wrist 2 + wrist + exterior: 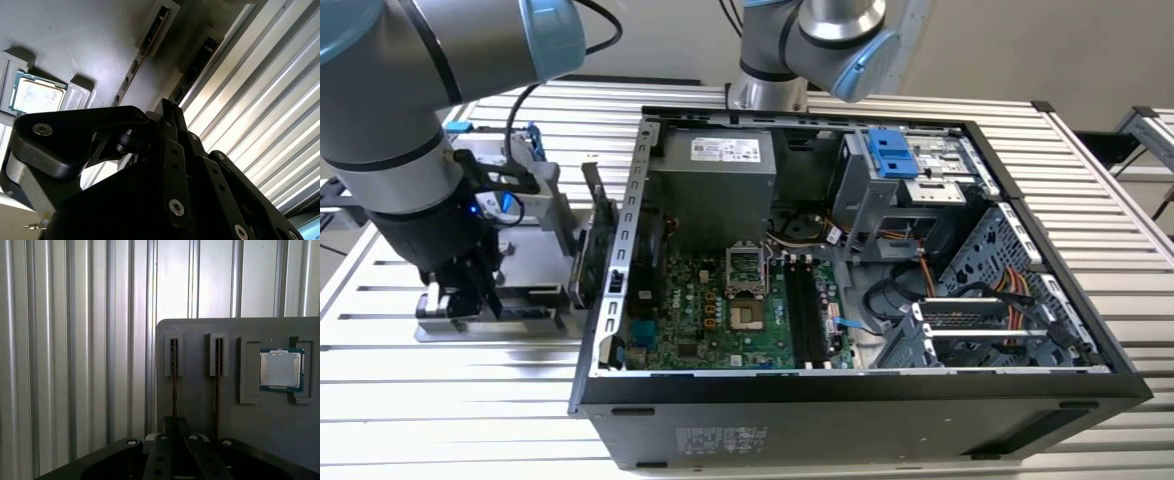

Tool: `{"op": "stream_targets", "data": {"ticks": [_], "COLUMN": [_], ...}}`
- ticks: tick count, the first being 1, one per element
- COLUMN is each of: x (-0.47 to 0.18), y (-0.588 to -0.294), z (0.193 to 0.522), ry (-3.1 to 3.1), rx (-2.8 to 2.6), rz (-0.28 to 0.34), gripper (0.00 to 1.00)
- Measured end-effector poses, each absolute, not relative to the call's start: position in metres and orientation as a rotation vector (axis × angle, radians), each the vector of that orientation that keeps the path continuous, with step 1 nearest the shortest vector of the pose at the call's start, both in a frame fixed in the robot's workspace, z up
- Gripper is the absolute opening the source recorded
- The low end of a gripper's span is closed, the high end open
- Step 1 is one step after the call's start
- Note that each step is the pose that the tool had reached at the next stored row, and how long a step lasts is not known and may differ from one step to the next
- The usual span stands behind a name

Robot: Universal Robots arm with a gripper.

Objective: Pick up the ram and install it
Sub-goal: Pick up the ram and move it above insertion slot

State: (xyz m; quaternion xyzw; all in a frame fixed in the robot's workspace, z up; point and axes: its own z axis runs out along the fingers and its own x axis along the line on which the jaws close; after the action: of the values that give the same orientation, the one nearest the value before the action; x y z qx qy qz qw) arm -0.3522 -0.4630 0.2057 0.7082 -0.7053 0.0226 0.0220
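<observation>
Exterior view: my gripper [454, 300] hangs low over the grey parts tray [520, 322]. The tray sits on the ribbed desk [440, 400], toward the edge on the exterior view's left, just beside the open PC case [881, 425]. The case lies mid-desk with its open side up. Inside it:
- motherboard [720, 315] with long black memory slots [807, 315]
- grey power supply box [714, 195] against the far wall
- drive cage [857, 185] with a blue latch
- loose cables

First wrist view: the tray [200, 410] has two narrow slots side by side and a square recess.
- The ram [173, 375] stands on edge in the slot in line with my gripper [175, 427].
- A second stick [218, 372] stands in the neighbouring slot, parallel and apart from the ram.
- A processor chip [281, 369] lies flat in the recess, on the far side of the second stick from the ram.

The gripper tip overlaps the near end of the ram's slot, and I can't tell whether it touches the ram. My jaws are closed.

Second wrist view: the gripper [167, 112] body is up front with the tray behind it. The processor chip [36, 96] sits in its recess, and the ribbed desk [260, 100] runs along the tray's edge.
</observation>
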Motion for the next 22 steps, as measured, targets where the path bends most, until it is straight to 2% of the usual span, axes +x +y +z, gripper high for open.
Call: {"op": "stream_targets", "data": {"ticks": [22], "x": [-0.3523], "y": [-0.4630], "z": [0.2126], "ry": [-2.187], "rx": [2.193], "rz": [0.070], "gripper": [0.00]}}
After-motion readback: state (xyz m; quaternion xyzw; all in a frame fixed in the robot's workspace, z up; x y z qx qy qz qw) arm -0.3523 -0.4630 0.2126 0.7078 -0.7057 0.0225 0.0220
